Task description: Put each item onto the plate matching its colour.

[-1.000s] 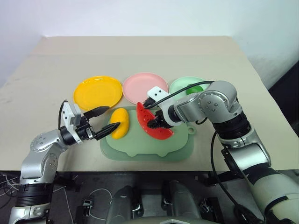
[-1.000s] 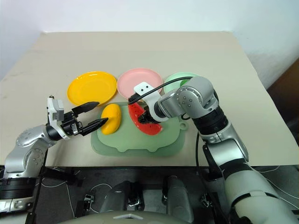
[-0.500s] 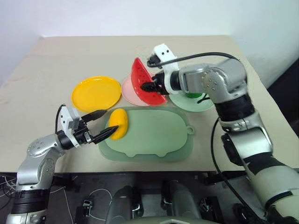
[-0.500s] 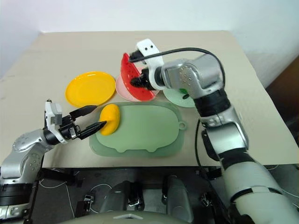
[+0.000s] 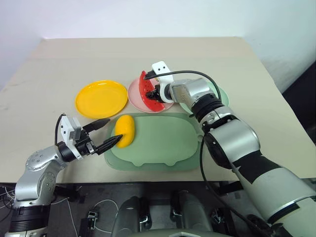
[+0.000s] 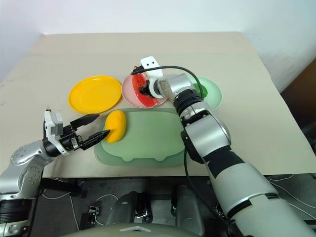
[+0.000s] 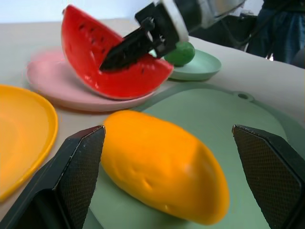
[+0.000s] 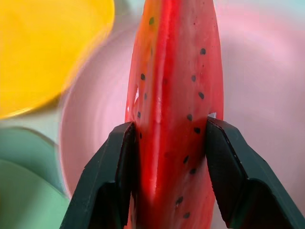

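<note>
Over the round pink plastic plate (image 5: 148,94) toward the counter's (image 5: 148,54) far edge, the right end effector (image 5: 156,91) is clenching the red wedge-shaped toy watermelon slice (image 5: 146,89) on edge, risking it toppling off the rim once released, while the left end effector (image 5: 104,132) is waiting spread wide beside the yellow oval toy mango (image 5: 125,130).

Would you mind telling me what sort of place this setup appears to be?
Probably a robot test bench in a lab: a plain beige table against a bare white wall, toy fruit like the mango beside coloured plates such as the yellow plate, and loose cables below.
</note>
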You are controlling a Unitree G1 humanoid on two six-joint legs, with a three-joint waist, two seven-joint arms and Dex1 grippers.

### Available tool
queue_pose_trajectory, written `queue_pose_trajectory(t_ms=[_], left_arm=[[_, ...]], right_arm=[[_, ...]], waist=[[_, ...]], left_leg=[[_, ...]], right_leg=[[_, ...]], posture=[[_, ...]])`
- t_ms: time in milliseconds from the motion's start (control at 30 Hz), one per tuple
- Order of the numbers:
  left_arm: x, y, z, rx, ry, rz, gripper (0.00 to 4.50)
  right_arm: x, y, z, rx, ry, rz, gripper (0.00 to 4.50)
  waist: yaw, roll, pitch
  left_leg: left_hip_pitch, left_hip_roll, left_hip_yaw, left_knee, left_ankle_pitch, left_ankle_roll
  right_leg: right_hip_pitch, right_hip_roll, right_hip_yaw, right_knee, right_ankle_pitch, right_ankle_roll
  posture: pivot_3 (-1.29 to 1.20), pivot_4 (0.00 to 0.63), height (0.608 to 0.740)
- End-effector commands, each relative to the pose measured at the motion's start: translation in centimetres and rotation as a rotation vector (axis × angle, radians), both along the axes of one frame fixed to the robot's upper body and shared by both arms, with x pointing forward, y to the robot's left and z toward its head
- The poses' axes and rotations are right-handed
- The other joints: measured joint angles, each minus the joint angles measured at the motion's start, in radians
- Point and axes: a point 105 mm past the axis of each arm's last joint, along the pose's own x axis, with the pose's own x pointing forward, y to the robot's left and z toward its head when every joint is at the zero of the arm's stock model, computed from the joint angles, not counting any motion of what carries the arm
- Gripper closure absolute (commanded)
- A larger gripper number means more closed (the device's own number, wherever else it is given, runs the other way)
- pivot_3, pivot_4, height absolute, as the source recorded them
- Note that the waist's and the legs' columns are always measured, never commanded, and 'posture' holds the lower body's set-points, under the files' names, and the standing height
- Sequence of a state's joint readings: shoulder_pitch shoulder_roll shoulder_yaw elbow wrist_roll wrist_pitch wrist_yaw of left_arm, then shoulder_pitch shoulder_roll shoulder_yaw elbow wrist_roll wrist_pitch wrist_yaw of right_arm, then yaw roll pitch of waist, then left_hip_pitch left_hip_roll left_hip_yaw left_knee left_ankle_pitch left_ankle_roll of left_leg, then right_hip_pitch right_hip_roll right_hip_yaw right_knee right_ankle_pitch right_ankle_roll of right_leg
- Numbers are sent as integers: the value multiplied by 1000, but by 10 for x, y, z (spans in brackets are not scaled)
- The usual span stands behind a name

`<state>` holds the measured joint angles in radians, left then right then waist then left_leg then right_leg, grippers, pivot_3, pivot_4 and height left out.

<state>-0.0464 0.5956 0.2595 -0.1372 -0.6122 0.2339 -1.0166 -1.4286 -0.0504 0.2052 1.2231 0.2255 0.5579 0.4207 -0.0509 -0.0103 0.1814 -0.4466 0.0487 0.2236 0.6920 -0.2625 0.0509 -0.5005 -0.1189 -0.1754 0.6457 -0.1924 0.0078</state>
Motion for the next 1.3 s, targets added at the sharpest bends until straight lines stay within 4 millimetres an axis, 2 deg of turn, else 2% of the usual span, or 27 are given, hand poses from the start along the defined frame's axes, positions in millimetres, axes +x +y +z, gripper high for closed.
queue_pose_trajectory(t_ms=[33, 133, 367, 400, 467, 567, 700, 767, 833, 933, 1067, 1133, 1300], left_arm=[[-4, 0, 15, 3, -66, 3, 0], [-6, 1, 16, 2, -66, 9, 0], [-8, 8, 7, 3, -52, 22, 0], [-8, 9, 6, 4, -51, 23, 0], [-8, 11, 3, 5, -48, 22, 0], [-6, 13, 2, 1, -50, 18, 0], [-5, 16, 2, -4, -57, 15, 0], [-3, 17, 6, -30, -66, 24, 0], [-3, 18, 9, -42, -71, 28, 0], [-2, 20, 11, -35, -71, 30, 0], [-2, 21, 12, -35, -65, 32, 0], [-3, 21, 11, -31, -60, 33, 0], [2, 9, 14, -65, -56, 49, 0]], right_arm=[[2, 6, 8, 1, -43, 6, 2620], [2, 8, 6, -7, -58, 10, 2620], [5, 10, 27, 23, -96, 19, 249], [5, 10, 31, 33, -99, 22, 70], [5, 10, 43, 49, -112, 37, 70], [2, 10, 71, 104, -137, 79, 70], [-2, 5, 94, 146, -142, 121, 70], [-7, 0, 106, 182, -155, 163, 70], [-19, -15, 114, 213, -172, 203, 70], [-42, -36, 113, 231, -213, 235, 70], [-74, -54, 104, 255, -227, 257, 70], [-84, -58, 99, 253, -223, 258, 70], [-104, -78, 61, 203, -130, 211, 70]], waist=[[0, 0, 0], [-2, 0, 0], [-13, 0, 0], [-17, 0, 0], [-20, 0, 0], [-20, 0, 0], [-18, 0, 0], [-18, 0, 0], [-15, 0, 0], [-9, -1, -1], [-9, -1, 0], [-13, 0, 0], [-6, -1, -1]], left_leg=[[0, 0, 0, 0, 0, 0], [0, 0, 0, 0, 0, 0], [-1, 0, -1, 0, 0, -1], [-1, 0, -1, 0, 0, -1], [-2, 0, -1, 0, 0, -1], [-3, 0, -1, 0, 1, -1], [-3, 0, -1, 0, 1, -1], [-3, 0, -1, 0, 1, -1], [-3, 0, -2, 0, 1, -1], [-4, -1, -4, 0, 0, -1], [-4, -1, -4, 1, 0, -1], [-3, -1, -3, 1, 0, -1], [-3, -1, -4, 0, 0, -1]], right_leg=[[0, 0, 0, 0, 0, 0], [0, 0, 0, 0, 0, 0], [-1, 0, 0, 1, 0, 0], [-2, 0, 0, 1, 0, 0], [-3, 0, 0, 1, 0, 0], [-3, 0, 0, 2, 0, 0], [-3, -1, 0, 1, 0, 0], [-3, -1, 0, 1, 0, -1], [-4, -1, 0, 1, 0, -1], [-2, -2, 0, 1, 0, -1], [-3, -2, -1, 1, 0, -1], [-3, -2, -1, 2, 0, -1], [-2, -2, -1, 0, 0, -1]], posture=[[0, 150, 696], [0, 150, 696], [0, 150, 696], [0, 150, 696], [0, 150, 696], [0, 150, 696], [0, 150, 696], [0, 150, 696], [0, 150, 696], [0, 150, 696], [0, 150, 696], [0, 150, 696], [0, 150, 696]])
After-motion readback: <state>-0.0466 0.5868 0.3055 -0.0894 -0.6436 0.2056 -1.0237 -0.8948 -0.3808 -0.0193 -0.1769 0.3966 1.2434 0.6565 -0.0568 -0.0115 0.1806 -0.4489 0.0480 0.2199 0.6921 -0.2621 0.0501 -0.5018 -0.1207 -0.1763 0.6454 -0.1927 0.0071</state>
